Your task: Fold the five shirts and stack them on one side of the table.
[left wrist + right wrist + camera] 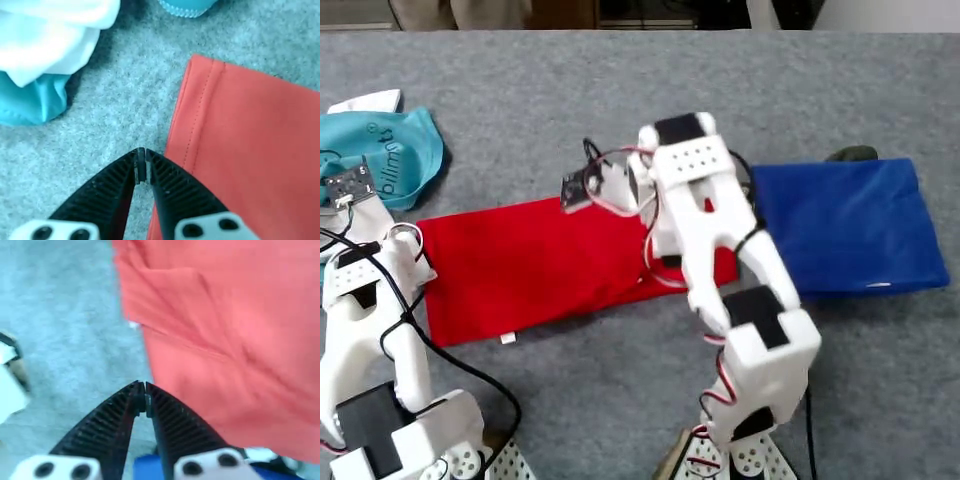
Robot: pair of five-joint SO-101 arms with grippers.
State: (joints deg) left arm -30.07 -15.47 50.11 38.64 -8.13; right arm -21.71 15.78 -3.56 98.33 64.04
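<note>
A red shirt [530, 265], folded into a long strip, lies across the middle of the table. My left gripper [141, 167] is shut with nothing in it, just off the hemmed short edge of the red shirt [250, 150]. The right arm [710, 210] stands over the strip's other end. Its gripper [142, 398] is shut, with the tips at the edge of the red shirt [225, 340]. A folded blue shirt [850, 228] rests at the right. A teal shirt [390, 155] and a white one [365, 102] lie bunched at the far left.
Grey carpet [620, 400] covers the table. Bare carpet runs along the far side and along the front between the arms. The white cloth [50, 35] and teal cloth [30, 100] lie close beyond my left gripper. Cables hang around the right arm's wrist.
</note>
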